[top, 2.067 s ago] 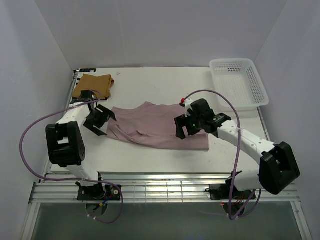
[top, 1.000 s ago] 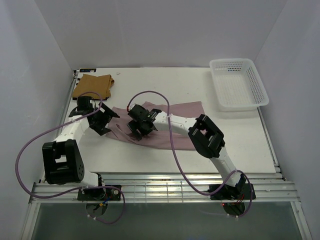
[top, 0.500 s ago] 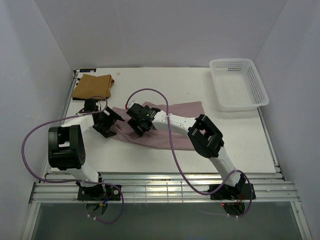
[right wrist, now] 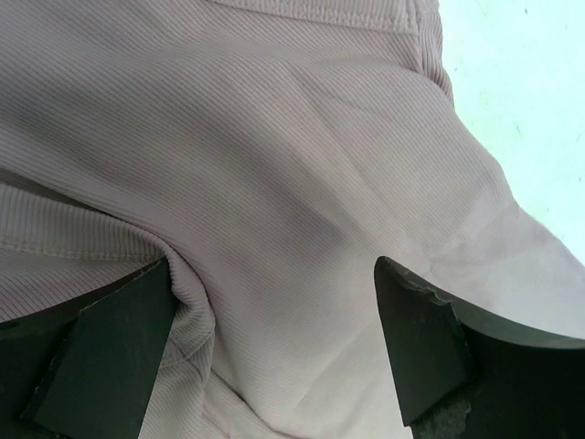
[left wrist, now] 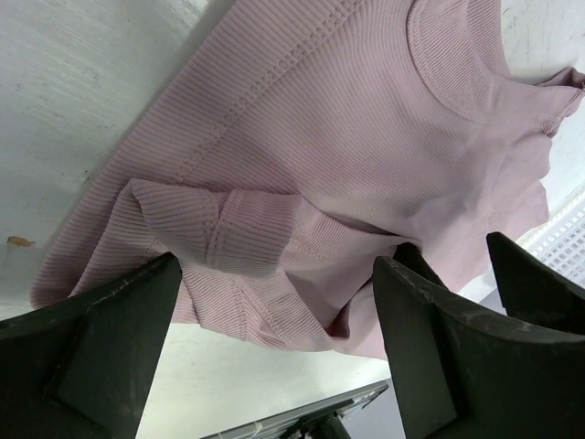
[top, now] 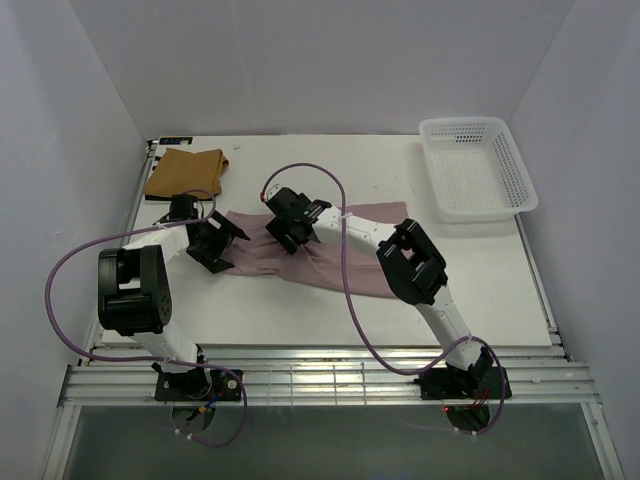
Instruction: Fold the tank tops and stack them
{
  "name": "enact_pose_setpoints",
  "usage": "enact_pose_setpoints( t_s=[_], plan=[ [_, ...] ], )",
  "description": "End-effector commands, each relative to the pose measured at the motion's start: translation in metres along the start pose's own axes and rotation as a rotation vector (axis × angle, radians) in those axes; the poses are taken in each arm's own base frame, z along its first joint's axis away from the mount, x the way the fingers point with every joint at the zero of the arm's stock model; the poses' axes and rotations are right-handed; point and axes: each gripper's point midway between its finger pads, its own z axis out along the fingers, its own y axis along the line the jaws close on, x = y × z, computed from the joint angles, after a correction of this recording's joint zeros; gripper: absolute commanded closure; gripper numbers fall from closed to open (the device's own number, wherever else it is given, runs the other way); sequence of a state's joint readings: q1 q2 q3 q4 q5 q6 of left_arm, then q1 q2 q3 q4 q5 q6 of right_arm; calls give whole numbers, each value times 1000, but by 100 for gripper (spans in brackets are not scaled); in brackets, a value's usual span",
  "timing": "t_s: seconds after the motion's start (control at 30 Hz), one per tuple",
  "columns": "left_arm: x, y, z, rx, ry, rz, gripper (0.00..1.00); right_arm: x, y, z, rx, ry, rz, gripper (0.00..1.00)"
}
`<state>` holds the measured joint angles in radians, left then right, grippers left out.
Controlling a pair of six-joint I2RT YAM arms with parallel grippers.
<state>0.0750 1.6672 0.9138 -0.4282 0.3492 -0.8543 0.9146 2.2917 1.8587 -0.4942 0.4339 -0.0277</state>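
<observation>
A pale dusty pink tank top [top: 322, 266] lies spread and rumpled across the middle of the white table [top: 330, 168]. My left gripper [top: 214, 245] hovers open over its left edge; in the left wrist view the ribbed hem and a folded-over flap [left wrist: 265, 247] lie between its fingers [left wrist: 101, 352]. My right gripper [top: 287, 222] is open low over the top's upper left part, and pink cloth [right wrist: 292, 183] fills the right wrist view between its fingertips [right wrist: 430, 352]. Neither grips cloth. A tan-brown tank top [top: 186, 172] lies folded at the back left corner.
A white mesh basket [top: 476, 166] stands at the back right. The right arm [top: 412, 262] stretches over the pink top from the near right. Purple cables loop above both arms. White walls close in the left, back and right sides.
The right gripper swung from the pink top's right side to its left half, then shifted toward the back. The left gripper edged right onto the top's left edge. Both stayed open.
</observation>
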Motion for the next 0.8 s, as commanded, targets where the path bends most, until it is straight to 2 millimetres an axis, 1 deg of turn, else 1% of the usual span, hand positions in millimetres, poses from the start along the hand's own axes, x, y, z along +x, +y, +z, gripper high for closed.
enact_pose_setpoints(
  t_s=[0.0, 0.03, 0.1, 0.13, 0.17, 0.2, 0.23, 0.27, 0.3, 0.33, 0.37, 0.4, 0.43, 0.5, 0.53, 0.6, 0.63, 0.7, 0.73, 0.77],
  plan=[
    [0, 40, 6, -167, -35, 10, 2, -30, -2, -9, -52, -90, -52, 10],
    [-2, 41, 4, -176, -47, 12, 2, -40, 3, -21, -112, -125, -54, 10],
    [-4, 35, -4, -165, -65, 19, 2, -39, 13, -33, -192, -144, -93, 10],
    [-6, 32, -7, -161, -75, 25, 2, -43, 25, -43, -280, -172, -97, 10],
    [-10, 28, -13, -153, -95, 32, 2, -51, 27, -63, -325, -214, -101, 10],
    [-13, 22, -19, -147, -108, 39, 2, -39, 34, -67, -373, -199, -116, 10],
    [-15, 19, -23, -146, -120, 44, 2, -46, 38, -89, -438, -240, -109, 10],
    [-19, 17, -28, -145, -138, 50, 2, -43, 39, -97, -457, -239, -97, 10],
    [-21, 11, -35, -133, -155, 58, 2, -31, 38, -99, -459, -214, -85, 10],
    [-22, 8, -40, -130, -161, 61, 2, -33, 31, -114, -448, -228, -38, 10],
    [-23, 6, -43, -127, -168, 63, 2, -28, 26, -119, -439, -221, -14, 10],
    [-21, 3, -49, -116, -172, 67, 2, -7, 25, -116, -436, -176, 8, 10],
    [-21, 2, -52, -112, -174, 70, 2, -6, 12, -128, -425, -182, 89, 10],
    [-17, -2, -57, -87, -164, 76, 2, 12, 5, -134, -452, -153, 177, 10],
    [-15, -5, -62, -72, -167, 80, 2, 35, -7, -136, -447, -109, 266, 10],
    [-11, -11, -66, -44, -157, 85, 2, 58, -17, -135, -438, -89, 327, 10],
    [-11, -15, -69, -28, -162, 89, 2, 83, -27, -135, -409, -58, 362, 10],
    [-12, -25, -71, -2, -170, 102, 2, 105, -37, -136, -369, -30, 407, 10],
    [-8, -32, -71, 19, -160, 118, 2, 124, -45, -137, -348, -11, 436, 10],
    [-10, -41, -68, 38, -157, 132, 2, 133, -48, -138, -339, -3, 457, 10]
  ],
)
